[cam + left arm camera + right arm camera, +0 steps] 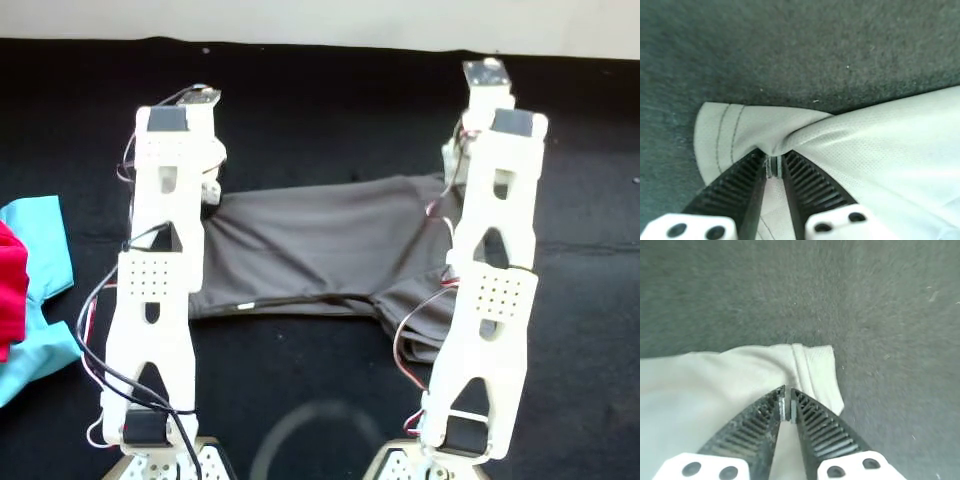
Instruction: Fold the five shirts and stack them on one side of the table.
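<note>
A grey shirt (pixel 320 245) lies spread across the middle of the black table, between the two white arms. My left gripper (pixel 773 162) is shut on a pinched fold of the grey shirt (pixel 865 150) near its stitched hem. In the high view that arm stands over the shirt's left edge. My right gripper (pixel 787 401) is shut on the grey shirt (pixel 715 385) close to a corner of the cloth. That arm stands over the shirt's right edge in the high view. A turquoise shirt (pixel 45 250) and a red shirt (pixel 10 285) lie at the table's left edge.
The black cloth table top (pixel 320 120) runs bare behind the arms and in front of the grey shirt. Black and red cables (pixel 300 300) hang from both arms, and the right arm's trail over the shirt's near edge. A white wall borders the far side.
</note>
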